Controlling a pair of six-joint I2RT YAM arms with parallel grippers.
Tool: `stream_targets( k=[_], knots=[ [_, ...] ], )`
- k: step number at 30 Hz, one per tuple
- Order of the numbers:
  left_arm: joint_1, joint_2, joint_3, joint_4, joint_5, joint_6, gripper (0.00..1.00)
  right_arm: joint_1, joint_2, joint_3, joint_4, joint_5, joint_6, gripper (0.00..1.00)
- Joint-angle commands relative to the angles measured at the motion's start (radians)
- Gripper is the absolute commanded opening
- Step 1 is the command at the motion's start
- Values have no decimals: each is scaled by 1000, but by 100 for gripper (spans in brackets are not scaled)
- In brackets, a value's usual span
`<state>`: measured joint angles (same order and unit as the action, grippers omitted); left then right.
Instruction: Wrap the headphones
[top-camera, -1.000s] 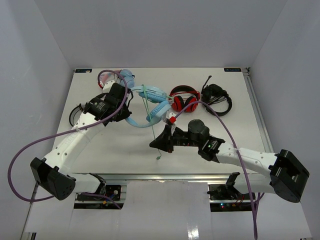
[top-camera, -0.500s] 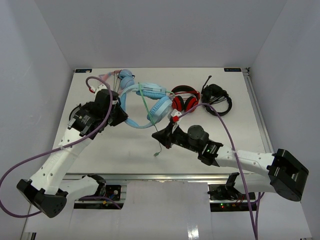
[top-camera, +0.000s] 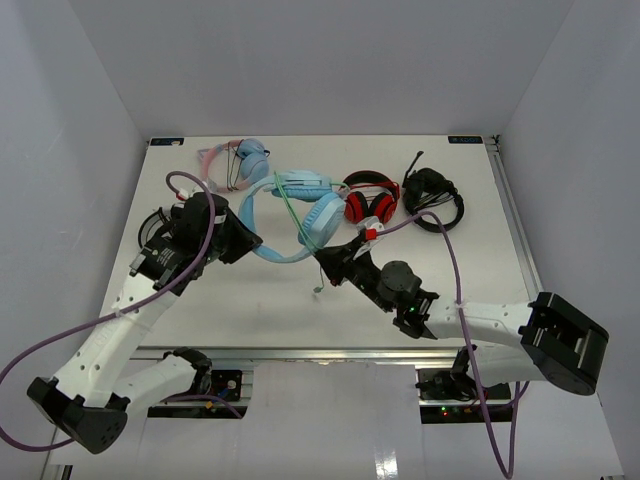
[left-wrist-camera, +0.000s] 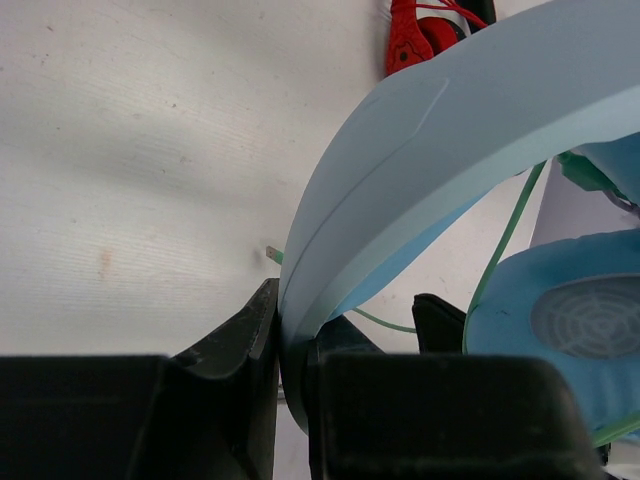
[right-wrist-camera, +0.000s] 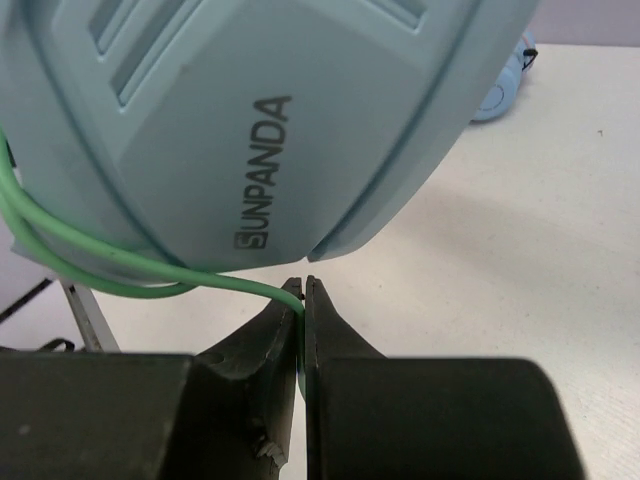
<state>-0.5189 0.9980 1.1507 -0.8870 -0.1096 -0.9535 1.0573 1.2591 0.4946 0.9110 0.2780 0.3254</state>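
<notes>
1. Pinching the thin green cable between jaws shut almost flat, the right gripper had moved across to just under the near ear cup. That took up slack, so another turn looked underway.
2. The left gripper was clamped on the headband, having eased slightly nearer its base.
3. The blue headphones hung above mid-table, with cable crossing between the cups.
4. Beyond, the red pair and black pair had not moved, and the pink pair showed fully again.

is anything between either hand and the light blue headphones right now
Nothing visible: the left hand clamps the headphones by the headband, and the right hand pinches their green cable beside an ear cup.
</notes>
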Motion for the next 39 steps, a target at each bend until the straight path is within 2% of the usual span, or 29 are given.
stream_targets(
  k=[1,7,12,18,26,32,34,37,39],
  knots=[
    [-3,-98,9,124,164,-77,0,-8,35,-28,137,141,56,8],
    [-3,-134,-43,156,205,-99,0,-7,85,-26,232,140,78,8],
    [-3,-152,-69,176,206,-113,0,-5,129,-16,286,139,95,14],
    [-3,-162,-65,177,182,-123,0,2,165,-37,375,129,84,16],
    [-3,-159,-65,180,178,-139,0,19,217,-54,492,129,58,15],
    [-3,-170,-75,180,187,-142,0,32,274,-41,596,182,22,8],
    [-3,-174,-74,180,194,-141,0,30,300,-46,650,196,17,10],
    [-3,-180,-80,180,204,-140,0,30,342,-63,783,210,1,19],
    [-3,-182,-87,182,205,-137,0,31,374,-66,834,223,-5,20]
  ],
)
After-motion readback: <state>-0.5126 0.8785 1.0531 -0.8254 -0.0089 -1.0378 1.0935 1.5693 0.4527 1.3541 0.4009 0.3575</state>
